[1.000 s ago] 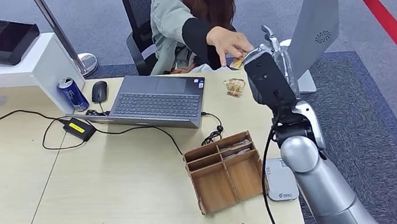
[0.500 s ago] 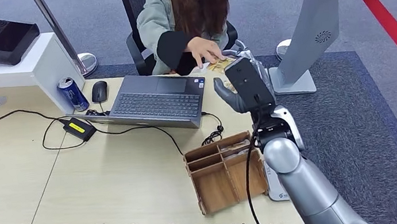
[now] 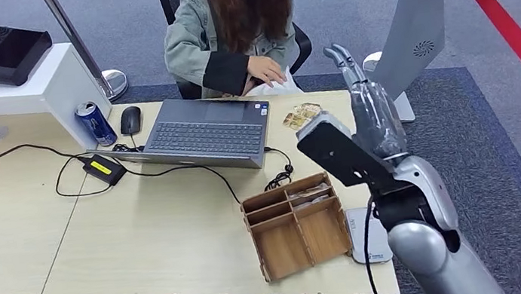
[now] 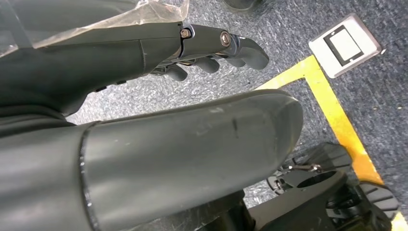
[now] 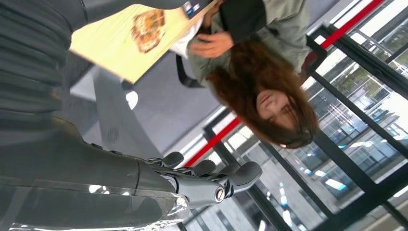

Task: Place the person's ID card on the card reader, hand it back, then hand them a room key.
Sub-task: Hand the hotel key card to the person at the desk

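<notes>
- Since your right hand [image 3: 373,113] is raised over the far right part of the surface [image 3: 140,239] with its fingers [image 3: 345,63] straight, apart and holding nothing, judge the next move from where the cards lie relative to it.
- Two small patterned cards lie flat on the surface just right of the laptop [image 3: 210,131], on the person's side; from your fingers they sit lower and toward your left, near the palm. I cannot tell whether either is the ID card or a room key.
- Their long axis runs slantwise, from near the laptop's corner toward the far edge of the surface.
- More cards seem to sit in the wooden tray [image 3: 297,226], nearer you, with the white card reader [image 3: 369,235] just beside its right wall.
- The person [image 3: 226,22] has a hand [image 3: 262,69] drawn in at the far edge, well apart from your fingers.
- Your left hand [image 4: 211,48] hangs by the floor, fingers slightly curled and empty, so the right hand is much the nearer.
</notes>
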`<action>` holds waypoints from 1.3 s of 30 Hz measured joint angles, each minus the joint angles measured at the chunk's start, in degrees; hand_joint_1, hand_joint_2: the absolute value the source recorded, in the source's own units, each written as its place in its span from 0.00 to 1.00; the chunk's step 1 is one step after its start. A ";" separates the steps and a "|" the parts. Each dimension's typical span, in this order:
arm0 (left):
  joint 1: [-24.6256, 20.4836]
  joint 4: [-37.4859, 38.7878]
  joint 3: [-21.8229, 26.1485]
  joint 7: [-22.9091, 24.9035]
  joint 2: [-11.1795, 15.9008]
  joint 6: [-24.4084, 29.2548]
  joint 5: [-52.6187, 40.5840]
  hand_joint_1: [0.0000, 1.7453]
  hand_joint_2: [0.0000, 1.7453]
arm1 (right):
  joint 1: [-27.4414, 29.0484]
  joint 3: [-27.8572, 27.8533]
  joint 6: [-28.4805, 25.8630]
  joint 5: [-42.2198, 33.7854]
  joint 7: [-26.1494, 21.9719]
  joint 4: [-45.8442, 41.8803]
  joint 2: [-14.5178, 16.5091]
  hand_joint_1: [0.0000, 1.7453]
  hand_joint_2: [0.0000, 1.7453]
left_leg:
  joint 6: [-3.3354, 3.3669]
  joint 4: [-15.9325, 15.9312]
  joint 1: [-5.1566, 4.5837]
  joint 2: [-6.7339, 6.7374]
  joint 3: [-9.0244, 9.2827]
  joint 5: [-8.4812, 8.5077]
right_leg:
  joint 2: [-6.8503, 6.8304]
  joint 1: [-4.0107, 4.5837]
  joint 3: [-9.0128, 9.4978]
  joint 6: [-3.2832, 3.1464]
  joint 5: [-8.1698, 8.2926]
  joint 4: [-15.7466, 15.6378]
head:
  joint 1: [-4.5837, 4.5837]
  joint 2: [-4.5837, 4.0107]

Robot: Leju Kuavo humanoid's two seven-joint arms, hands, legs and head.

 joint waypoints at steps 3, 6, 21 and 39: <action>0.00 0.00 0.01 -0.18 0.12 0.02 0.25 0.00 0.00 | 3.31 -0.05 2.13 3.04 -0.15 -4.94 -2.61 0.00 1.00 | 0.01 0.00 0.00 0.01 0.00 -0.01 | 0.00 0.00 0.00 0.00 0.00 -0.01 | 0.00 0.00; -0.01 0.00 0.01 -0.32 0.21 0.03 0.28 0.00 0.00 | 6.26 -0.09 3.36 5.27 -0.79 -8.11 -4.83 0.00 1.00 | 0.01 0.00 0.00 0.01 -0.01 -0.02 | 0.00 0.00 0.00 0.00 0.00 -0.01 | -0.01 0.00; -0.16 0.00 0.02 -1.57 0.37 0.04 0.18 0.00 0.00 | 12.10 2.18 3.40 11.03 -3.85 -6.04 -7.36 0.00 1.00 | 0.00 -0.02 0.03 -0.01 -0.04 -0.01 | -0.01 0.01 0.00 -0.01 -0.01 0.02 | 0.00 0.01; -0.19 0.00 -0.01 -1.96 0.28 0.02 -0.60 0.00 0.00 | 11.87 3.18 -1.42 12.56 -4.08 9.17 -5.80 0.00 1.00 | 0.01 -0.01 0.02 -0.02 -0.04 -0.01 | -0.01 0.00 0.00 -0.01 -0.01 0.01 | 0.00 0.00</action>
